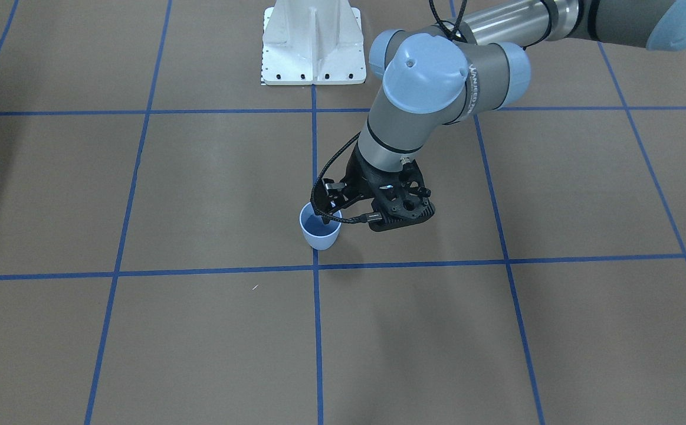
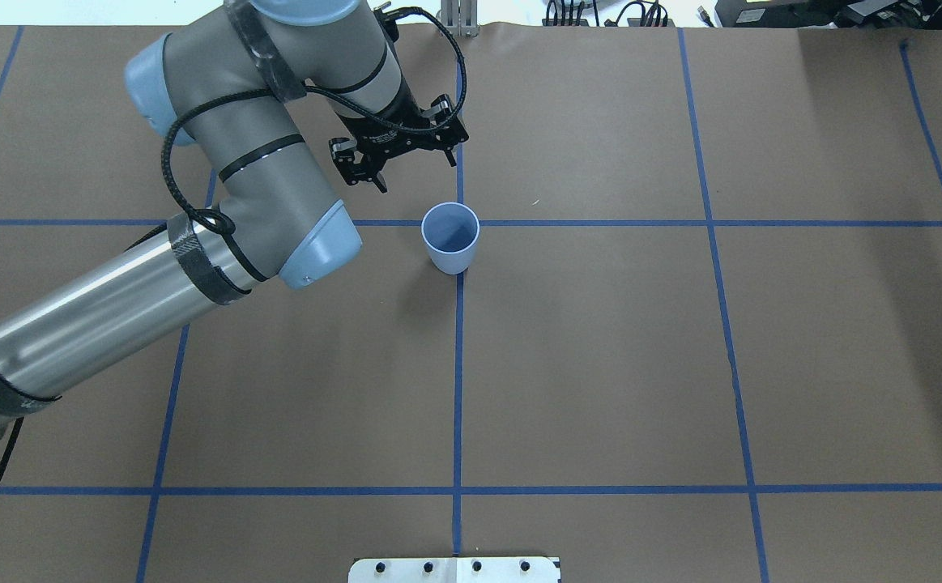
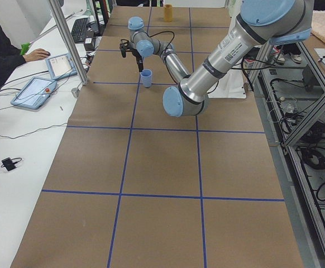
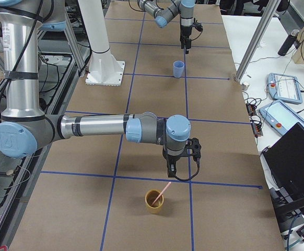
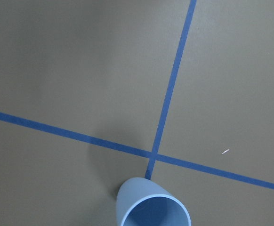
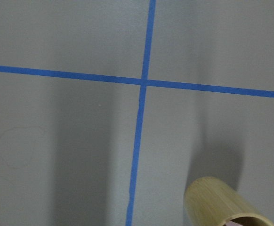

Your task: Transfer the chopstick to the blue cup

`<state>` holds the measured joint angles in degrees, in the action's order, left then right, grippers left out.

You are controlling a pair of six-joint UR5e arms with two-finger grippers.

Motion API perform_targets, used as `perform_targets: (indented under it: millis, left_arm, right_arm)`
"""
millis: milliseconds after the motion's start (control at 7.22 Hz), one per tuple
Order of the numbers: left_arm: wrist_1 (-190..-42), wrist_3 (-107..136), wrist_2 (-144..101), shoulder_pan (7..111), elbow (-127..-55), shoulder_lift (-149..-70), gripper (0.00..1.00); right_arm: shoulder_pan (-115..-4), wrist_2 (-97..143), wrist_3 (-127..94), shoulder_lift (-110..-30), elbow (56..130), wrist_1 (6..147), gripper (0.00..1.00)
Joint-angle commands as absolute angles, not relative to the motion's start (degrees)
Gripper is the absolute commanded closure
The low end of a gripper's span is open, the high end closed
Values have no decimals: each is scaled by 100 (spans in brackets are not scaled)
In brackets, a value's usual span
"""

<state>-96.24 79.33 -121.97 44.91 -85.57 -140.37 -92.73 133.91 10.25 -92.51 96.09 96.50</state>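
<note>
Count: two cups, one chopstick, two arms with one gripper each. The blue cup [image 2: 450, 236] stands upright on the crossing of two blue tape lines [image 2: 730, 223], a smooth tapered plastic form, wider at the rim. The tan cup [image 4: 153, 202], a straight cylinder with a bamboo look, stands well apart from it at the table's right end. The single chopstick [image 4: 164, 189], thin and pink, sits in the tan cup, tilted against its rim with the upper end sticking out. The left gripper [image 2: 412, 170] hangs above the table near the blue cup, apart from it, fingers spread and nothing between them. The right gripper [image 4: 180, 171] hangs over the tape line just beside the tan cup, pointing down; it appears only in the side view, its jaws spread. The chopstick leans toward that gripper, not touching it. The table [image 2: 600, 364] is covered in matte brown paper, marked into squares by the tape. A white metal mount plate [image 1: 313, 44] with bolt holes stands at the robot's edge.
</note>
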Motion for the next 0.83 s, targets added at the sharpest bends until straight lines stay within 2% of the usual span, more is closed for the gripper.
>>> perform_targets:
  millis: [0, 277, 693]
  left_arm:
    - [-9572, 7901, -12199, 4518, -8763, -13896, 2]
    - [-9571, 7901, -12190, 4526, -8771, -13817, 2]
    - [-9571, 7901, -12190, 4526, -8868, -13737, 2]
  right_arm:
    - [-9553, 13280, 1687, -9560, 9588, 9659, 0]
    - [-9545, 12721, 2578, -9511, 9449, 9607, 0]
    - [-9545, 12762, 2602, -9396, 9256, 9092, 1]
